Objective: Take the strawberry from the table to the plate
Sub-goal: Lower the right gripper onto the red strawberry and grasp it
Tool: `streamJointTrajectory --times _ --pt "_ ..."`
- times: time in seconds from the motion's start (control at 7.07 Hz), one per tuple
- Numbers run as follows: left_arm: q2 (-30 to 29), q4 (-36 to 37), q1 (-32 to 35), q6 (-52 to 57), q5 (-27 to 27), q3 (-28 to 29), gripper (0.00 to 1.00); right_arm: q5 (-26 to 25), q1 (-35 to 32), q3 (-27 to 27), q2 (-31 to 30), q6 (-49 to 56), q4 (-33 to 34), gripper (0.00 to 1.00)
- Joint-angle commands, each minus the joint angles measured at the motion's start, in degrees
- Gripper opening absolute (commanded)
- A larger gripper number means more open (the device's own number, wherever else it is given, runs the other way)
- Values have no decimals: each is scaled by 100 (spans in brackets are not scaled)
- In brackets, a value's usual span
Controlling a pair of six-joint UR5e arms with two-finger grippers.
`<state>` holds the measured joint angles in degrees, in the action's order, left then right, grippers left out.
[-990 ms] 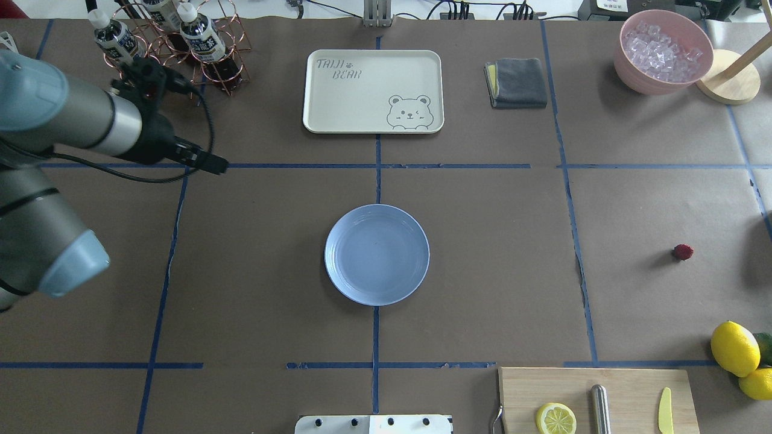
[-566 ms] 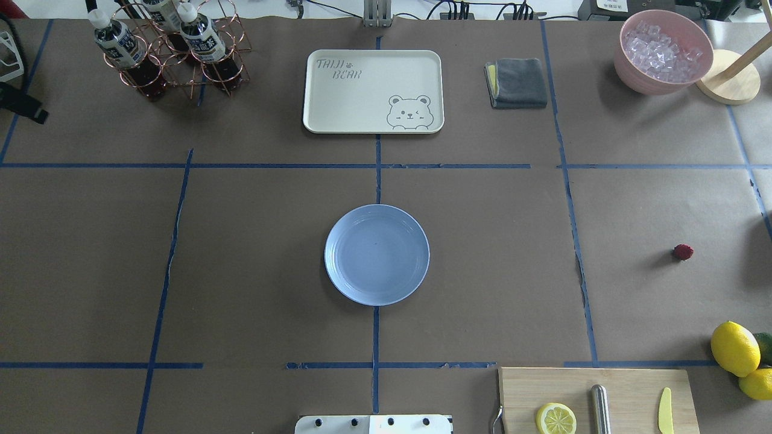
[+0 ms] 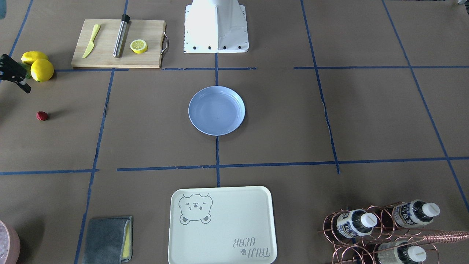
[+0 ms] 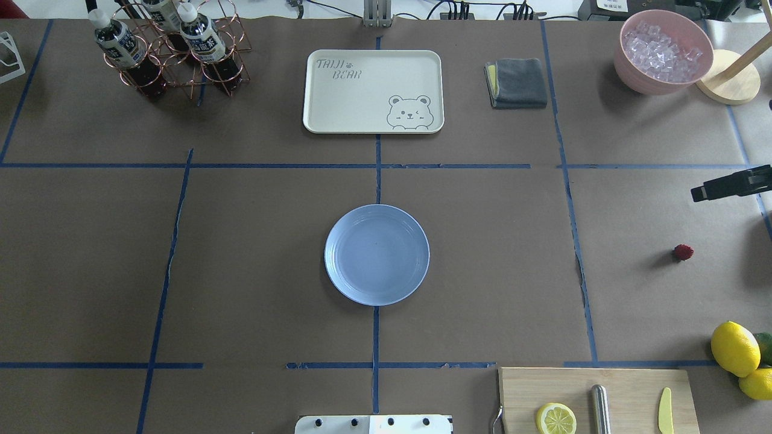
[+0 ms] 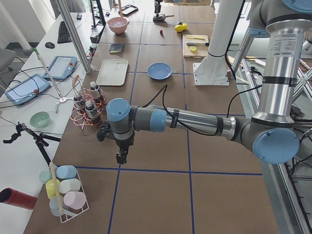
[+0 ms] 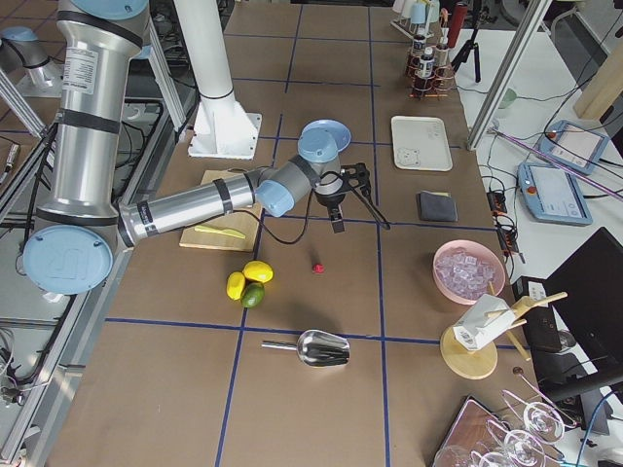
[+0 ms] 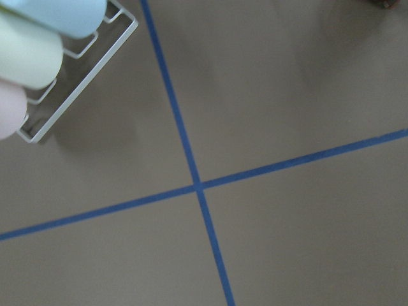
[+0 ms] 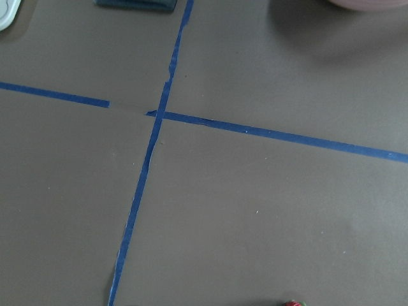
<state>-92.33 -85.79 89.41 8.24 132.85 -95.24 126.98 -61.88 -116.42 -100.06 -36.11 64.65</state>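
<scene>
Since the strawberry (image 4: pixel 683 252) looks tiny, light and soft, likely to bruise or roll, a gentle pinch across its plump middle suits it; it lies on the table (image 4: pixel 241 271), well to the robot's right of the plate (image 4: pixel 377 254), near the right claw (image 4: pixel 698 194), whose opening I cannot tell.

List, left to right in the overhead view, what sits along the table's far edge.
bottles → cream tray → grey cloth → pink bowl of ice
</scene>
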Motion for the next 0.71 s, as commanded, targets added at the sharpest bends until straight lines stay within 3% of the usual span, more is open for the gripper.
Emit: streamJointTrajectory --times 0.0,0.14,0.28,0.57 --pt "119 -34 59 20 118 32 100 -722 875 336 -224 -874 -982 100" --pt "128 -35 59 20 127 14 100 -1266 1305 948 -277 -1089 -1860 99" --pt "137 -35 59 28 127 14 100 -1315 1344 1415 -278 -1082 -2425 99" --pt "154 -35 59 20 127 -21 100 -1692 1345 1849 -278 -837 -2458 99"
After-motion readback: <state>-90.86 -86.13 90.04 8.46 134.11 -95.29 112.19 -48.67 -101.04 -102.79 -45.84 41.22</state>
